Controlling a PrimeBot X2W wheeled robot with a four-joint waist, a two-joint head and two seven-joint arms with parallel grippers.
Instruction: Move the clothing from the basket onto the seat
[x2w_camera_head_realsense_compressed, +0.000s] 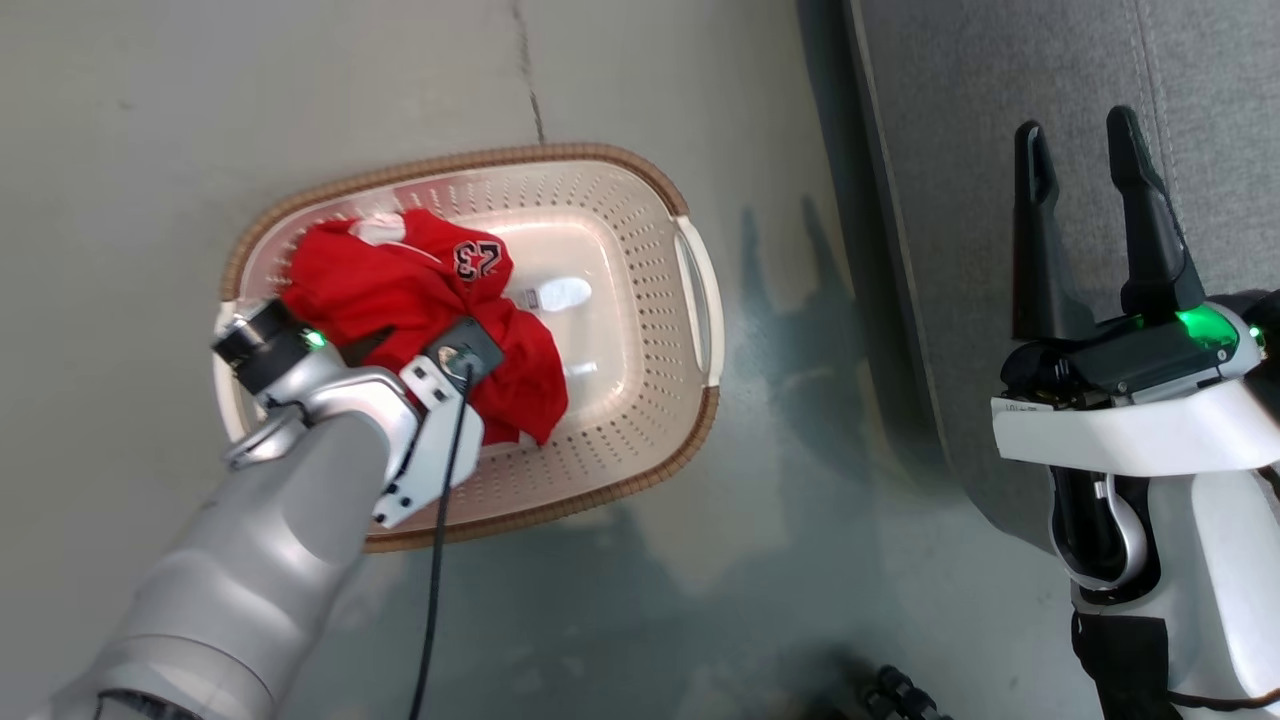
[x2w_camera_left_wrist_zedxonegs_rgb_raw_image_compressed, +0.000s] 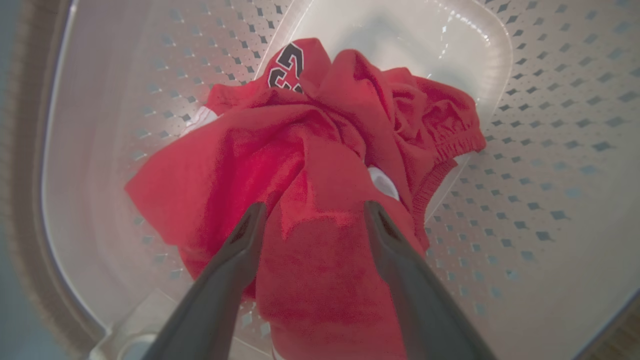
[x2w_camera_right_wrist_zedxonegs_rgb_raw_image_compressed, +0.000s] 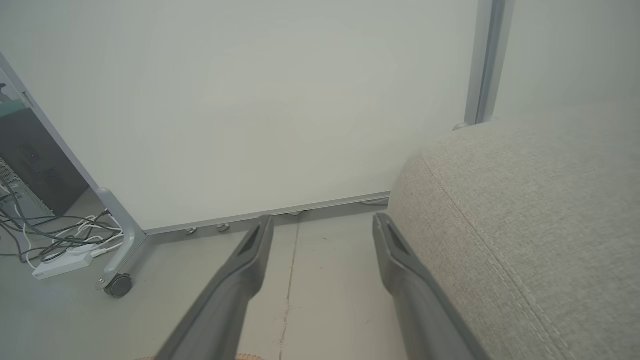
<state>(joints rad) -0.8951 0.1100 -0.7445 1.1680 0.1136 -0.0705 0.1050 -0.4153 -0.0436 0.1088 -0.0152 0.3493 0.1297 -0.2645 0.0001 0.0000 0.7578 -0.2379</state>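
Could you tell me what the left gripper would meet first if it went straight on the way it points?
The red clothing: the left gripper points down into the basket, jaws open, with the heap directly ahead. How close it is remains unclear.

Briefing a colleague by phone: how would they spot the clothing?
On the floor beside the grey sofa seat stands a cream perforated laundry basket. The clothing is the crumpled heap in its end away from the sofa, under the left gripper. It alone is bright red, with a dark printed number.
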